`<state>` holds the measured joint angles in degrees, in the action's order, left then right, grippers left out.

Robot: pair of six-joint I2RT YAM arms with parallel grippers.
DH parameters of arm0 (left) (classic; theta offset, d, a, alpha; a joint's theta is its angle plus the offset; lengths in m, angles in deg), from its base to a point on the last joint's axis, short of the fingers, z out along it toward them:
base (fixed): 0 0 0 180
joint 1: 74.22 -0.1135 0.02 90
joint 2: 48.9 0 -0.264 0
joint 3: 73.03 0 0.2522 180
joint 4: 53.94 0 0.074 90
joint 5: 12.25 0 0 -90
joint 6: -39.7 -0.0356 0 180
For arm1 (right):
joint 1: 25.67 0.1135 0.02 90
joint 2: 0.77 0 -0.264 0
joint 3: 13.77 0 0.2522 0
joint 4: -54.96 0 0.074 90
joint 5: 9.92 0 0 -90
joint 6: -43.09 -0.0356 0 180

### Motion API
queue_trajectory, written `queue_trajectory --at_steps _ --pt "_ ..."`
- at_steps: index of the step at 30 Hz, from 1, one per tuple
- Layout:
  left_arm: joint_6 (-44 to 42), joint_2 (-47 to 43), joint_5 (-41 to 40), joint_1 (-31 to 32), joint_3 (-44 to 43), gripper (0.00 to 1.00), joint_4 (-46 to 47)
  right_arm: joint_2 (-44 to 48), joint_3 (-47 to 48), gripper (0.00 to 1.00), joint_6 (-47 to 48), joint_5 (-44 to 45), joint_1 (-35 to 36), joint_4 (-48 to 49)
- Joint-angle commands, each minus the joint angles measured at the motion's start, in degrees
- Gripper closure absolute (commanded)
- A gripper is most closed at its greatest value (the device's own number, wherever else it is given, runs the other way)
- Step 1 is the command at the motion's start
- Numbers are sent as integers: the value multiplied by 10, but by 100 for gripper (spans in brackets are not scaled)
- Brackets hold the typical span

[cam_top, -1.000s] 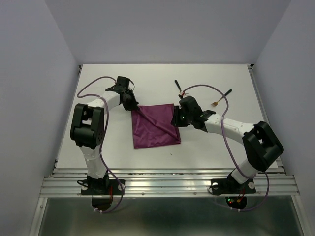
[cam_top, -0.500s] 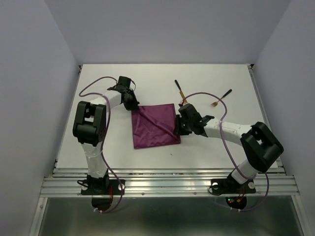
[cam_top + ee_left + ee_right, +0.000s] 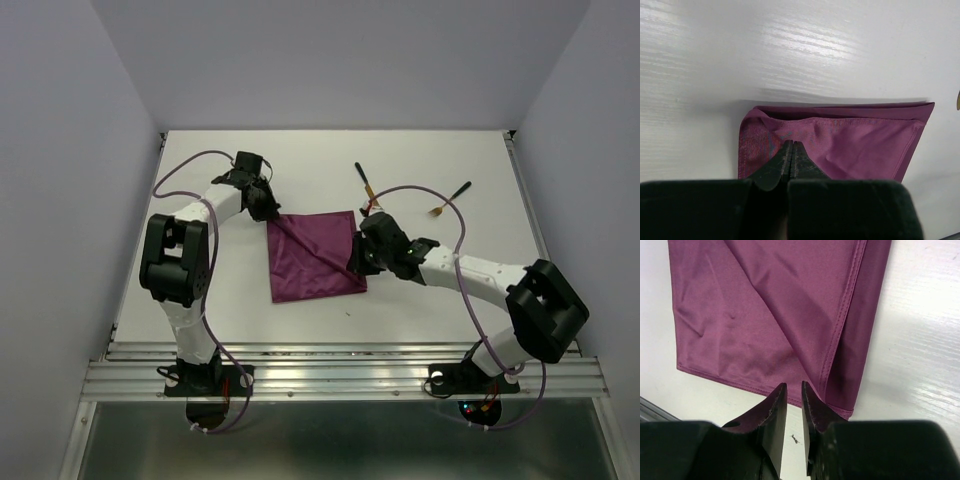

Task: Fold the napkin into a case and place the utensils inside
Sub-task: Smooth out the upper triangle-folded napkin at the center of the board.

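A purple napkin [image 3: 312, 256] lies flat mid-tabletop [image 3: 320, 160], creased on a diagonal from its far-left corner to its near-right one. The left end effector [image 3: 268, 212] has its jaws pressed together, just above the puckered cloth at the far-left corner. The right end effector [image 3: 355, 262] hangs over the near-right corner, jaws a narrow gap apart with nothing visibly between them. The next fold likely turns on that corner, directly beneath the right arm. The knife [image 3: 364, 183] and the second utensil [image 3: 452, 197] lie far right, nearer that arm.
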<state>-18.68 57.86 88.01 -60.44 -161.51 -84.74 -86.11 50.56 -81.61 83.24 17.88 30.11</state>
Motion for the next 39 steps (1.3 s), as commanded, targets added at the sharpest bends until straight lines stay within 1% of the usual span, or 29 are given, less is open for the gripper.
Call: queue_trajectory --at_steps 1,6,10,15,18,24,30,34,39 --pt "-10 -22 -19 1 -17 97 -18 -11 13 78 -12 12 12 23" --pt "-9 -3 -33 1 -31 97 -20 -24 10 80 -17 19 12 20" --pt "-9 25 -47 1 -40 97 -22 -52 5 80 -22 25 12 19" --pt "-9 45 -61 1 -46 97 -23 -83 -13 82 -28 60 12 21" --pt "-9 49 -67 1 -47 97 -25 -91 -18 82 -27 65 12 21" --pt "-9 36 -74 1 -51 98 -29 -52 -10 82 -20 55 12 14" --pt "-10 -25 -85 1 -48 98 -36 -7 12 82 -17 62 12 4" --pt "-9 -42 -89 1 -42 98 -34 -27 36 82 -12 62 12 5" --pt "-8 -11 -96 1 -51 98 -27 -78 63 82 -3 48 12 25"
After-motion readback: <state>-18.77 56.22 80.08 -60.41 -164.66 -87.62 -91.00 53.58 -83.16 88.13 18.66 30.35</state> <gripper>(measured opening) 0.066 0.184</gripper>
